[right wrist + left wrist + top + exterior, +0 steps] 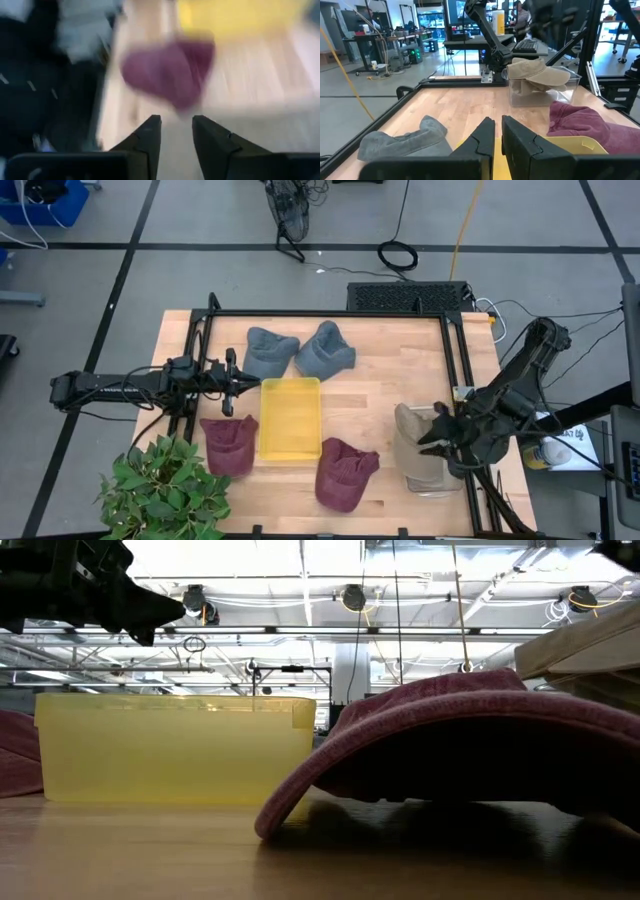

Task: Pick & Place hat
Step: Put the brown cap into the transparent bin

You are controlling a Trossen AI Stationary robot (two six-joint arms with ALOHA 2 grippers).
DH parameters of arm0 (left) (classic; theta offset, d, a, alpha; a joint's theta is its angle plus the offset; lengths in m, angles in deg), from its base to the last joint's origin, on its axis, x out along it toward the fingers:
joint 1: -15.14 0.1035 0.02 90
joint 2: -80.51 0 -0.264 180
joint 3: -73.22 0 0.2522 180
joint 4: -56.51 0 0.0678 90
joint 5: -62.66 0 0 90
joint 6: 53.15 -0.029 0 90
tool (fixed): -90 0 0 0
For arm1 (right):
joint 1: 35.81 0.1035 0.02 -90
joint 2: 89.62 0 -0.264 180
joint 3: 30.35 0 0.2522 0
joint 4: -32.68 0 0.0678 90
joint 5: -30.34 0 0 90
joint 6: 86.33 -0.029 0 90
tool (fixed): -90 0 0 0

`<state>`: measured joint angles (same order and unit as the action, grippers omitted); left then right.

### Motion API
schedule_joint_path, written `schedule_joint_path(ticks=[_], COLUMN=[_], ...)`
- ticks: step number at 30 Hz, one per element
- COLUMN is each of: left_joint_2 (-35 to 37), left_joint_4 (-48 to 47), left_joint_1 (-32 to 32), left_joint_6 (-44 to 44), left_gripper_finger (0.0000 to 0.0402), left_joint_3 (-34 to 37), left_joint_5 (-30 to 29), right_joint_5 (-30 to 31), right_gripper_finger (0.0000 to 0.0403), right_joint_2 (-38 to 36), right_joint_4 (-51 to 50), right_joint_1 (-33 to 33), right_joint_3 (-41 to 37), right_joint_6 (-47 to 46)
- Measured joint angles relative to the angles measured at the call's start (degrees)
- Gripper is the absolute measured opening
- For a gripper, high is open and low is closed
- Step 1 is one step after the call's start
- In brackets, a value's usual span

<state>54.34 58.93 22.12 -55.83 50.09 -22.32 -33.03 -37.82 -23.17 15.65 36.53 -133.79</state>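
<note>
Tabletop (380, 395) from above: yellow tray (290, 417) at centre. Two grey hats (298, 352) lie just beyond it, side by side. One maroon hat (229, 444) sits touching the tray's left side, beside a plant (165, 490); a second maroon hat (345, 472) lies by the tray's front right corner. Clear box (425, 460) stands at the right edge with a tan hat (412, 425) resting on top. Right claw (436, 435) hovers just above that tan hat, holding nothing. Left claw (233, 381) hangs near the tray's back left corner, close to the grey hats.

Low view: maroon hat (470, 730) fills the near right, brim down on the wood. Tray (170, 745) stands behind it to the left. A dark arm crosses the upper left corner.

Left wrist view: left claw (498, 137) nearly shut, fingers (482, 136) a thin gap apart, empty. Across the tabletop, tan hat (540, 72) sits on the box (542, 92).

Right wrist view: blurred. Right claw (176, 132) stands partly open, empty, a maroon hat (170, 70) below.
</note>
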Motion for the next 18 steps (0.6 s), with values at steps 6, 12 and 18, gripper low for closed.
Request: schedule_joint_path(ticks=[6,12,18], left_joint_2=[-0.02,0.00,-0.02], left_joint_4=[-0.15,-0.96,-0.96], left_joint_1=[0.00,0.00,-0.01], left_joint_6=[0.46,1.33,1.38], left_gripper_finger=[0.0042,0.0042,0.0042], left_joint_3=[0.00,0.00,0.00], left_joint_5=[0.00,0.00,0.00], right_joint_5=[-2.97,-10.76,-11.96], right_gripper_finger=[0.0020,0.0005,0.0001], right_joint_2=[7.27,12.82,12.97], right_joint_4=[7.80,0.18,-9.61], right_joint_1=[-1.34,1.91,4.29], right_joint_3=[0.07,0.02,0.02], right_joint_6=[3.60,-11.44,-24.35])
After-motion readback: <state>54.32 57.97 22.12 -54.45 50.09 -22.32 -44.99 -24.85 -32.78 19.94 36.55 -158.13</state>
